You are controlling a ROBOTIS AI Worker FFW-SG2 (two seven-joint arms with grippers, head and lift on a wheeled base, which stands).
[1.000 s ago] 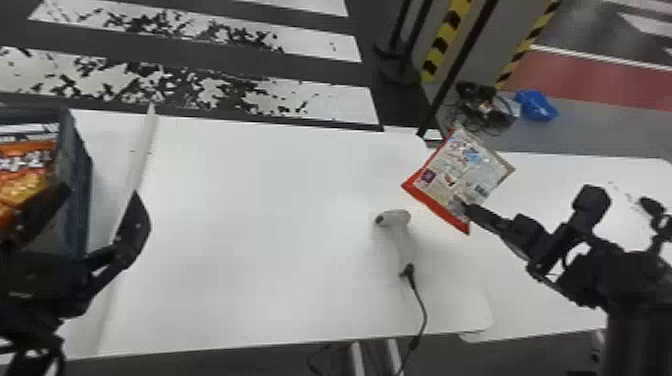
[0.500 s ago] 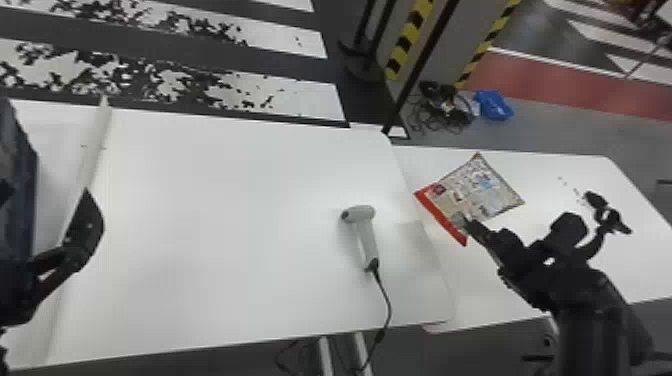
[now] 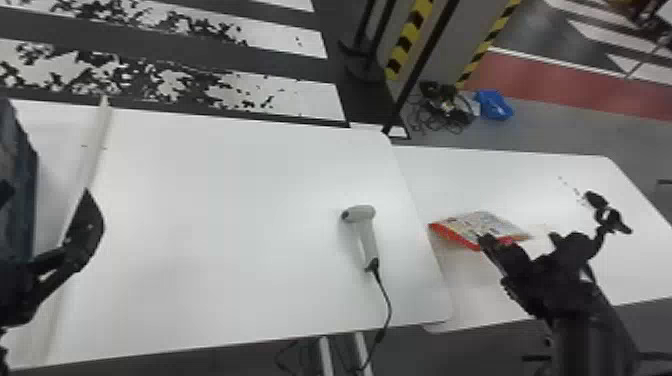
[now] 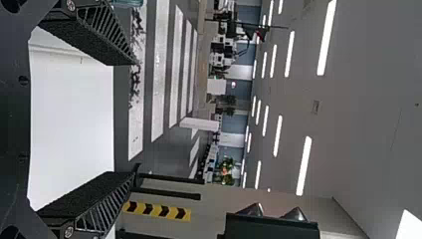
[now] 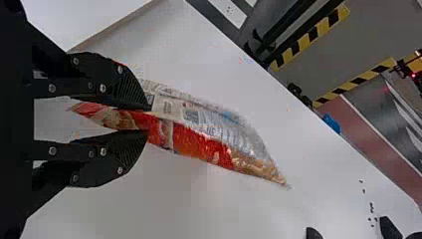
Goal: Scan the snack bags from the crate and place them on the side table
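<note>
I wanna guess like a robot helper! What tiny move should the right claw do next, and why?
Probably ease the snack bag down gently onto the side table before letting go. The right claw is pinching the bag between its two fingers, and the bag is over that table. I can't tell whether it touches yet, so going slowly seems safest.

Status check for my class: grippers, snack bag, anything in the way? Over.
Right gripper shut on snack bag, over side table. Left gripper open, near crate. Scanner on other table, clear of bag.
</note>
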